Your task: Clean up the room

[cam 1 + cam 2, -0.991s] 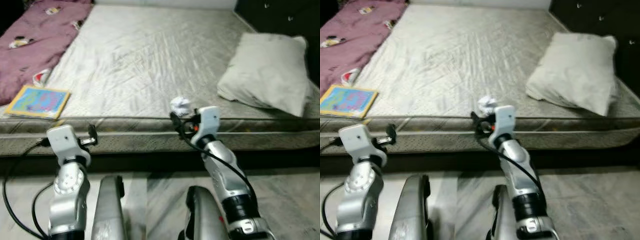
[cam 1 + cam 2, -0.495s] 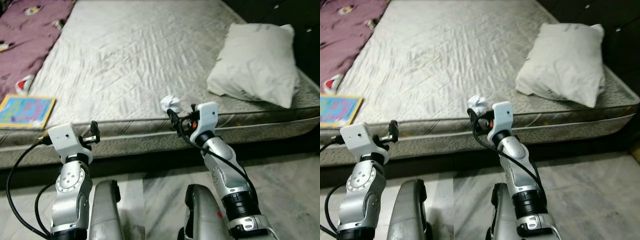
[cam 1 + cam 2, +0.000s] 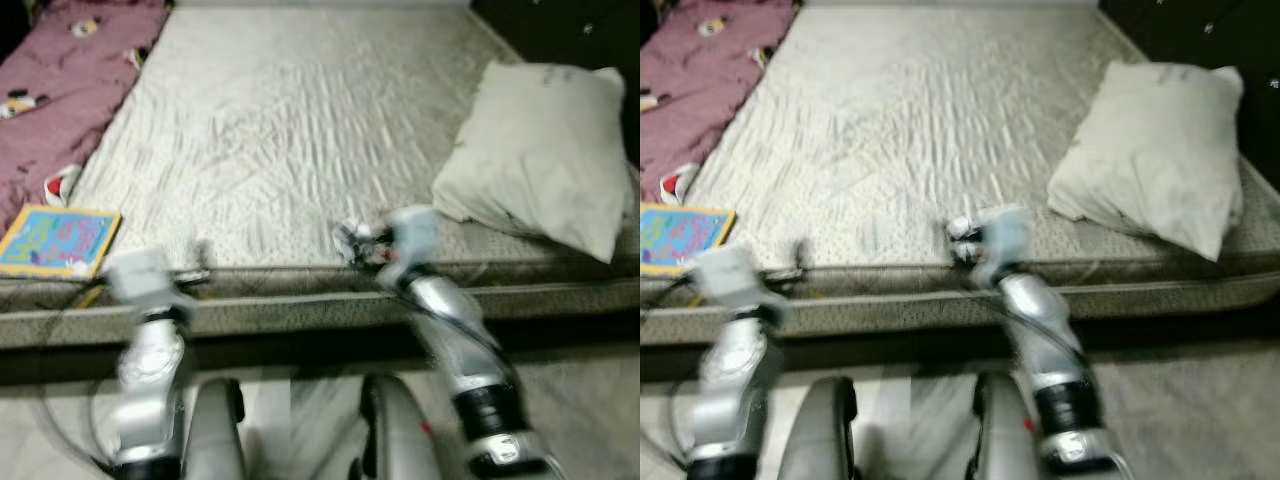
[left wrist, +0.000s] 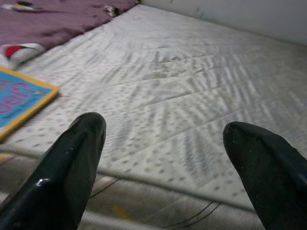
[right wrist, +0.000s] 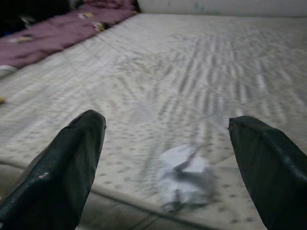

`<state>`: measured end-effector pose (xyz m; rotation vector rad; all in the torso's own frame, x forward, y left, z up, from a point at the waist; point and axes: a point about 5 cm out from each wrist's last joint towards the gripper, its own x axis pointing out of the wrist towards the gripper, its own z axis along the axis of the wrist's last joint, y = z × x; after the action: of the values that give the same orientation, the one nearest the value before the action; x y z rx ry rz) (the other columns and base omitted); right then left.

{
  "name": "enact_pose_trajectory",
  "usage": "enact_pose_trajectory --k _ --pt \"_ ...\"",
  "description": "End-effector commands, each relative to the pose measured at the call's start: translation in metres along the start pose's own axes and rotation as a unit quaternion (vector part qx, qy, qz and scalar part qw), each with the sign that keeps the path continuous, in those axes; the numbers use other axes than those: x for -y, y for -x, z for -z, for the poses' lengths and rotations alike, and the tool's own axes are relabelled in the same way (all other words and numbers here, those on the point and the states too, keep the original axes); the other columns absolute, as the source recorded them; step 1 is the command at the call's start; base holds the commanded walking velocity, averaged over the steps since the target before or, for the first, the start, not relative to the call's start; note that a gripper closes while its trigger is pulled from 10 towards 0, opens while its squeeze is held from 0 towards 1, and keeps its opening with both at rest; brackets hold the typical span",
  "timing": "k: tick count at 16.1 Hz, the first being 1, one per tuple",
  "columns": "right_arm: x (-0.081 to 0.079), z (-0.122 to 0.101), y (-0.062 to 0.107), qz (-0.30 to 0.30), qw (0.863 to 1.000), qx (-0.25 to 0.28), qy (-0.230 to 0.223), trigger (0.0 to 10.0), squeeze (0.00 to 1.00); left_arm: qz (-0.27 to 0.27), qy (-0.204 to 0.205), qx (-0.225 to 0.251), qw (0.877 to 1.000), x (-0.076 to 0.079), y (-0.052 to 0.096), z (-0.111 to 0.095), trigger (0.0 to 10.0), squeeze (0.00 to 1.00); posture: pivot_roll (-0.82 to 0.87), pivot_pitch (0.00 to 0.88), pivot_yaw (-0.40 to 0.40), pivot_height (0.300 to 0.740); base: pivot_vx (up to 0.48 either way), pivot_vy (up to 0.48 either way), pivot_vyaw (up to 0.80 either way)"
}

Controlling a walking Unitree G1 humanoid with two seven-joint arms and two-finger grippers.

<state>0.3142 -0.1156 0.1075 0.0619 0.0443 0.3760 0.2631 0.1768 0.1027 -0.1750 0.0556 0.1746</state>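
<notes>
A crumpled white paper ball (image 5: 184, 179) lies on the grey mattress (image 3: 300, 120), close to its front edge. My right gripper (image 5: 168, 122) is open just short of the ball, one black finger to each side and nothing held. In the blurred left eye view the ball (image 3: 350, 234) sits right ahead of the right arm's wrist. My left gripper (image 4: 165, 125) is open too, held at the mattress's front edge further left, near a colourful book (image 3: 58, 240).
A purple blanket (image 3: 60, 90) covers the mattress's far left. A white pillow (image 3: 545, 170) rests at the right. The bed's side (image 3: 300, 310) rises from a pale floor (image 3: 580, 400) in front of me.
The whole picture has shifted and blurred, so the camera moved. Both arms have moved and risen a little, still near the bed edge, and the right gripper stays by the paper ball.
</notes>
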Motion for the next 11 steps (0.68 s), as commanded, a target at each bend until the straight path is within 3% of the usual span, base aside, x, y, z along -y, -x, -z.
enact_pose_trajectory --k 1,11 --pt "-0.0155 -0.0076 -0.0077 -0.025 1.0 0.014 -0.004 10.0 0.0 -0.02 -0.01 0.004 1.0 -0.0133 0.0 -0.003 10.0 0.0 -0.06 0.033 -0.045 0.545 0.416 0.0 0.0" --pt "-0.0157 -0.0053 -0.0091 -0.029 1.0 0.01 0.003 10.0 0.0 -0.014 0.001 -0.009 1.0 -0.0094 -0.0003 0.0012 10.0 0.0 -0.06 0.022 -0.054 0.545 0.298 0.0 0.0"
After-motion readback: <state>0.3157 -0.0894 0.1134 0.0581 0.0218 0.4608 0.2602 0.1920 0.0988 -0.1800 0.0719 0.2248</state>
